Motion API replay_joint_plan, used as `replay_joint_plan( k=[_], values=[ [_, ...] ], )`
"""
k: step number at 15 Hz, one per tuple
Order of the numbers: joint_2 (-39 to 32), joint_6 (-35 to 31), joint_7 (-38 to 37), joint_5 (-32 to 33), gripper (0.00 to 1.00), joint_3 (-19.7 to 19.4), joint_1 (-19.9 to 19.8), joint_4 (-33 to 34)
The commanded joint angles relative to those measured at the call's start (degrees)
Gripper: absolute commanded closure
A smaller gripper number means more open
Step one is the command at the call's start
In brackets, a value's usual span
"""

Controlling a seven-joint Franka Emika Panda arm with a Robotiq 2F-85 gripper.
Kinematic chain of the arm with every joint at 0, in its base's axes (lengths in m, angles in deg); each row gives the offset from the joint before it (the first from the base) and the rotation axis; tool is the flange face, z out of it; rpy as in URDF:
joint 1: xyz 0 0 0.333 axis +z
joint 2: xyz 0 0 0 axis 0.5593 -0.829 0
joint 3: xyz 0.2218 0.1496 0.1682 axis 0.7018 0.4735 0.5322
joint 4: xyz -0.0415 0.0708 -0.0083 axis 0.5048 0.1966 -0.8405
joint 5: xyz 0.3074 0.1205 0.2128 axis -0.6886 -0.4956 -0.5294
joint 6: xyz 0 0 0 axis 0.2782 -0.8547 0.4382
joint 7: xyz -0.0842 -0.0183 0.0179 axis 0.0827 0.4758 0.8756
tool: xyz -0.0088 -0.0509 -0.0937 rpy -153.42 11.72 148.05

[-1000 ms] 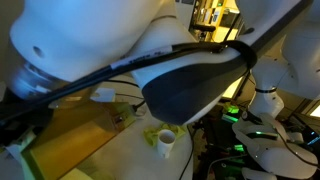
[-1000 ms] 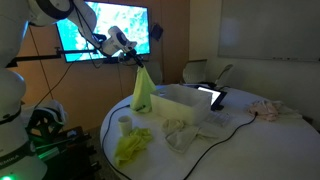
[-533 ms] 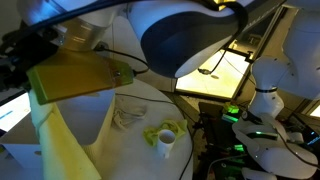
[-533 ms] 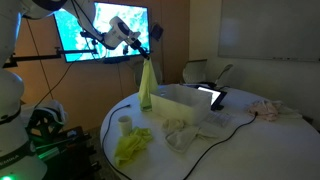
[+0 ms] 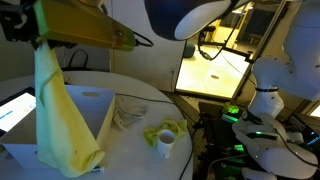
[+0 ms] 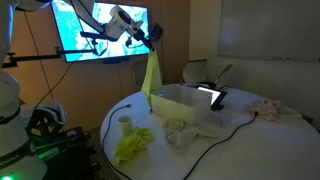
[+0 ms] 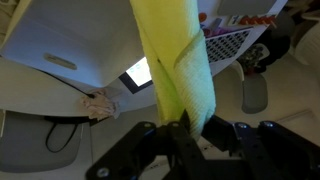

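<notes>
My gripper (image 6: 150,44) is shut on the top of a long yellow cloth (image 6: 152,76), which hangs straight down from it. The cloth's lower end dangles over the near edge of a white open bin (image 6: 186,99) on the round white table (image 6: 240,140). From the wrist, the yellow cloth (image 7: 176,60) runs away from the gripper (image 7: 190,126), pinched between the two dark fingers. Close to the camera in an exterior view, the same cloth (image 5: 60,120) hangs with its bottom end curled beside the bin (image 5: 96,97).
A second yellow-green cloth (image 6: 132,146) and a small white cup (image 6: 125,123) lie on the table's near side, also in view as cloth (image 5: 166,130) and cup (image 5: 165,146). A pale rag (image 6: 181,131), a tablet (image 6: 212,97), a pink cloth (image 6: 268,110) and a wall screen (image 6: 100,28) are around.
The arm has lifted the yellow cloth higher and carried it sideways from the table's edge to over the bin's near edge. The grip has stayed shut.
</notes>
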Motion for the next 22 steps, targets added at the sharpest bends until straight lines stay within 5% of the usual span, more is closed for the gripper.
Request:
replay_joint_plan(
  k=[1, 6, 15, 22],
  values=[
    [4.05, 1.32, -3.09, 3.62, 0.97, 3.56, -3.78, -1.64],
    [4.73, 4.79, -9.28, 8.88, 0.97, 5.86, -7.93, 0.43],
    [0.57, 15.51, -32.12, 24.40, 0.97, 7.07, -13.07, 6.78],
    [-7.57, 10.89, -33.88, 24.59, 0.97, 9.34, -15.72, 10.36]
  ],
)
